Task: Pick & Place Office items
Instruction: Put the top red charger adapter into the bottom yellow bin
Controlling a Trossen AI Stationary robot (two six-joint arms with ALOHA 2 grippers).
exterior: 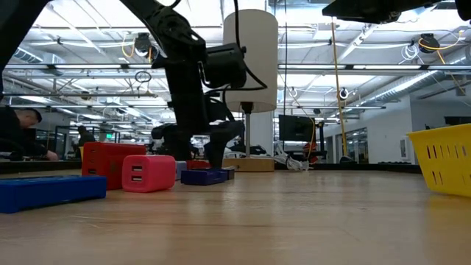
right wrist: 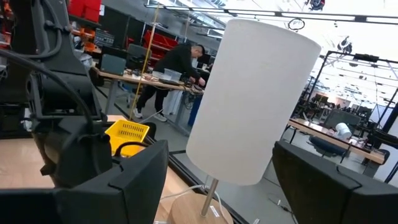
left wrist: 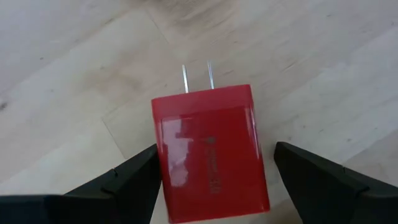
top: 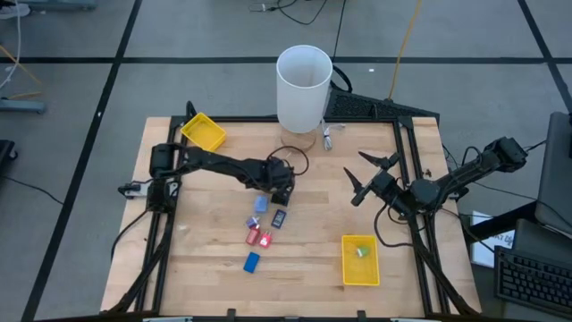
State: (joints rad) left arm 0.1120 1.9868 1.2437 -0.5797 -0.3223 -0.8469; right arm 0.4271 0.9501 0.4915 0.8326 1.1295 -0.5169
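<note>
Left wrist view showed a red charger block [left wrist: 210, 152] lying flat on the wooden table [left wrist: 323, 74], its long axis running away from the camera and its two metal prongs [left wrist: 196, 78] pointing outward. The left gripper [left wrist: 214, 177] hung over it with both fingers spread wide; one finger [left wrist: 127, 180] sat just beside the block's side, the other [left wrist: 317, 177] stood apart from it. Faint embossed lettering on the block's face could not be read.

From above, the left gripper [top: 281, 182] was near the table's middle, with small pieces [top: 261, 224] clustered just in front and bare wood around them. The right gripper [top: 368, 174] waited near the right edge, its jaws wide and empty, pointing toward the white cylinder [top: 302, 87].
</note>
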